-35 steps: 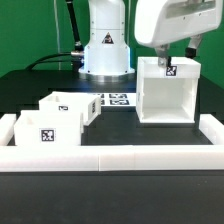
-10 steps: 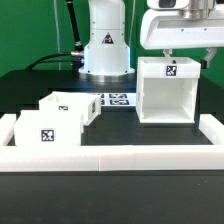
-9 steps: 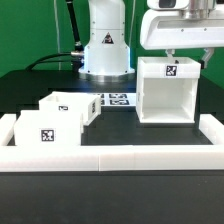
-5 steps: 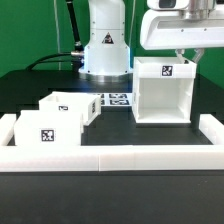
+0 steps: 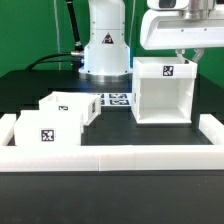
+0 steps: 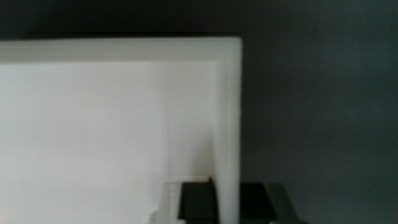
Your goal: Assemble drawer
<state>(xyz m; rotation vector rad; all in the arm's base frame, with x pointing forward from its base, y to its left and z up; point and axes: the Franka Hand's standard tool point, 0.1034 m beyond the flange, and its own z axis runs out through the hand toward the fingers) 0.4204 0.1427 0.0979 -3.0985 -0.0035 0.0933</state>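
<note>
The drawer's large white box shell [image 5: 160,92] stands upright at the exterior view's right, open front toward the camera, a tag on its top edge. Two small open-top trays, the near one [image 5: 47,130] and the far one [image 5: 72,104], sit side by side at the left. My gripper [image 5: 181,55] hangs over the shell's top right corner. In the wrist view my gripper [image 6: 228,198] straddles the shell's thin side wall [image 6: 226,120], with a dark finger [image 6: 196,200] on either side pressed against it. The shell's interior is plainly visible.
Low white border rails run along the front [image 5: 110,158] and at both sides [image 5: 212,128]. The marker board [image 5: 116,100] lies flat between the trays and the shell. The robot's white base [image 5: 105,50] stands behind them.
My gripper has turned and come down onto the shell's right wall. In the last second the shell has slid a little toward the exterior view's left with it.
</note>
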